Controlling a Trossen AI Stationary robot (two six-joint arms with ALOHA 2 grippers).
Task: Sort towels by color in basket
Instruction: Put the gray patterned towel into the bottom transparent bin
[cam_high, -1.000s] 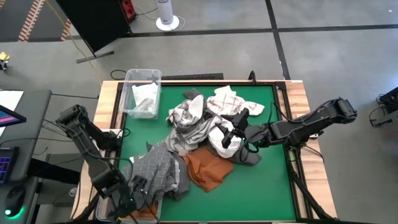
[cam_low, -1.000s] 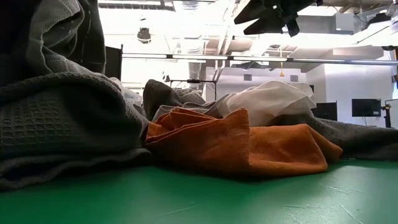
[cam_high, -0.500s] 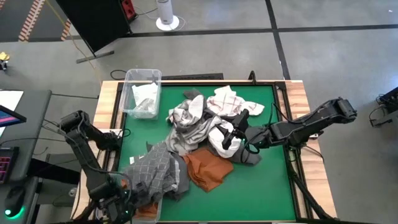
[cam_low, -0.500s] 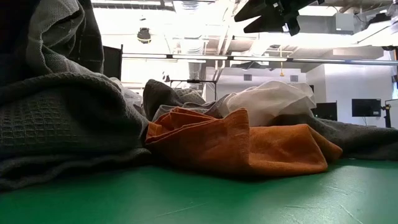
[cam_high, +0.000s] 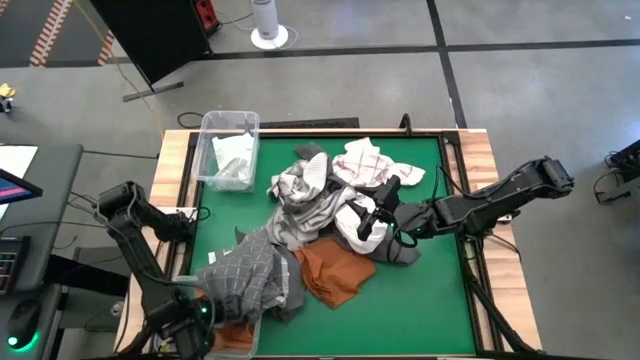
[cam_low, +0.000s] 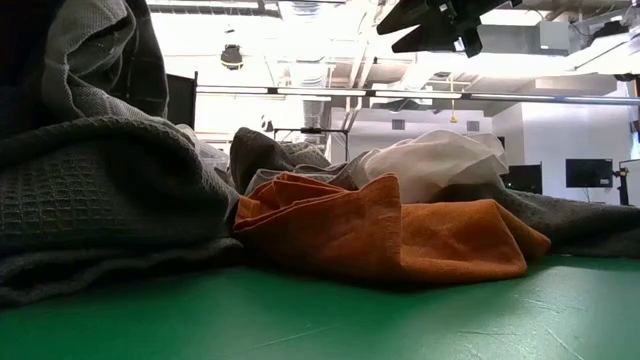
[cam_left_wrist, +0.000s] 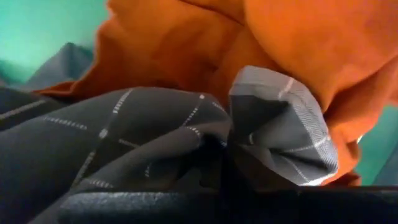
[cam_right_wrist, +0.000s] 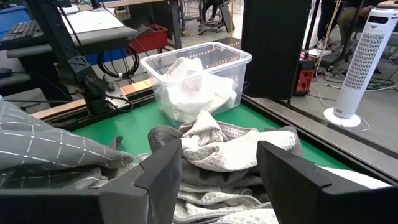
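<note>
- The left gripper (cam_high: 195, 312), clamped on the dark grey checked towel (cam_high: 245, 275), has lowered it by the near-left bin (cam_high: 240, 335), seemingly over rust-orange cloth (cam_left_wrist: 186, 43)
- The right gripper (cam_high: 368, 215) hangs spread over the towel pile (cam_high: 320, 205), unmoved

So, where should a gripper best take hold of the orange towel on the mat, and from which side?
Probably at the raised fold of the orange towel, coming from above on its near, open side. That crease stands up off the green mat, so fingers could close around it. The far edge lies under the grey towels, so gripping there would drag them.
</note>
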